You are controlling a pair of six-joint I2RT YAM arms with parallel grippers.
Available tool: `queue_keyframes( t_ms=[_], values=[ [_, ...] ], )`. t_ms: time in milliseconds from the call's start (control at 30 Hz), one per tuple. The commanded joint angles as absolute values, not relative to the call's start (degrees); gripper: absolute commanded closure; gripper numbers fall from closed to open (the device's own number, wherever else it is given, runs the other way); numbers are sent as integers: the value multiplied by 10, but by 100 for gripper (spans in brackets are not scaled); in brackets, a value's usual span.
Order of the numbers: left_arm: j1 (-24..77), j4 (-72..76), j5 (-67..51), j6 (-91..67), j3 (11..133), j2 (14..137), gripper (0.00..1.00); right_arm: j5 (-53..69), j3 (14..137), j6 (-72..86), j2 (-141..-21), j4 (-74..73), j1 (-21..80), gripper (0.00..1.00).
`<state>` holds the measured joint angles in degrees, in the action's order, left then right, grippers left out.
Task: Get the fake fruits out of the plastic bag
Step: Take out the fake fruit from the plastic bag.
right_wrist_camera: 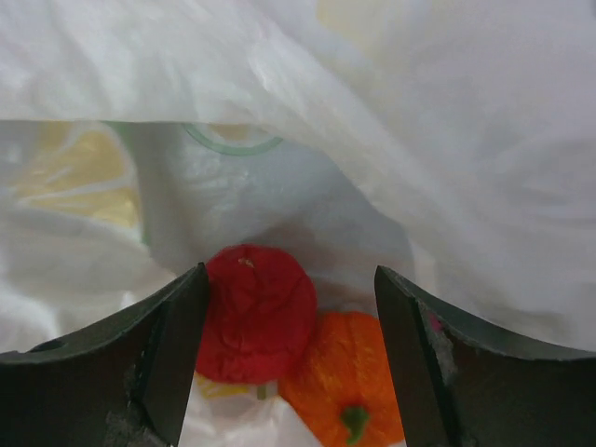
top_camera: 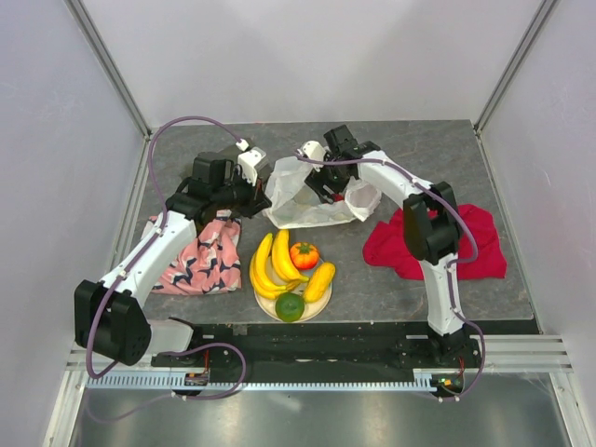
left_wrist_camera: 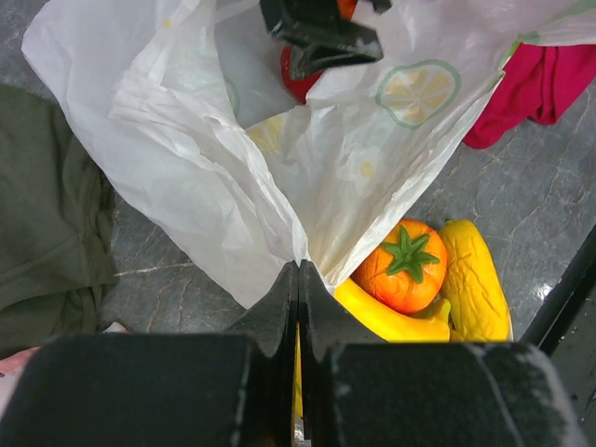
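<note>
The white plastic bag [top_camera: 291, 210] lies at mid-table with its mouth held up. My left gripper [left_wrist_camera: 299, 271] is shut on the bag's edge [left_wrist_camera: 279, 233]. My right gripper [right_wrist_camera: 291, 317] reaches inside the bag and stands open. A red fruit [right_wrist_camera: 258, 317] sits against its left finger, with a ribbed orange fruit [right_wrist_camera: 349, 382] beside it, neither clamped. Outside the bag, a plate [top_camera: 315, 305] holds bananas [top_camera: 266, 265], an orange fruit [top_camera: 304, 254], a yellow one [top_camera: 319, 280] and a green one [top_camera: 290, 306].
A red cloth [top_camera: 438, 244] lies right of the bag under the right arm. A pink patterned cloth [top_camera: 200, 259] lies left of the plate. A dark green cloth [left_wrist_camera: 47, 233] sits beside the bag's left side. Metal frame posts rise at the table's far corners.
</note>
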<state>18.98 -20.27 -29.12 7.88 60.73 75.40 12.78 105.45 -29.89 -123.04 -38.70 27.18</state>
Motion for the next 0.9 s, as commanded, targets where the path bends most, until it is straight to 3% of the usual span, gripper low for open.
queue_keyframes(
  t_ms=[0, 233, 300, 433, 533, 633, 767, 867],
  values=[
    [190, -177, -300, 65, 620, 757, 98, 82, 1099, -258, -1270, -424, 269, 20],
    [190, -177, -294, 67, 620, 756, 98, 67, 1108, -250, -1277, -468, 269, 19],
    [191, -176, -294, 67, 622, 758, 98, 67, 1104, -250, -1264, -469, 269, 25],
    [191, -172, -293, 68, 628, 766, 98, 81, 1091, -252, -1224, -469, 269, 52],
    [191, -166, -294, 65, 632, 773, 98, 102, 1085, -249, -1195, -469, 269, 57],
    [191, -162, -294, 65, 635, 777, 98, 110, 1082, -240, -1168, -461, 269, 59],
    [191, -158, -295, 63, 634, 779, 99, 100, 1071, -236, -1170, -468, 269, 51],
    [191, -155, -296, 61, 633, 778, 98, 106, 1051, -236, -1171, -462, 269, 57]
  ],
)
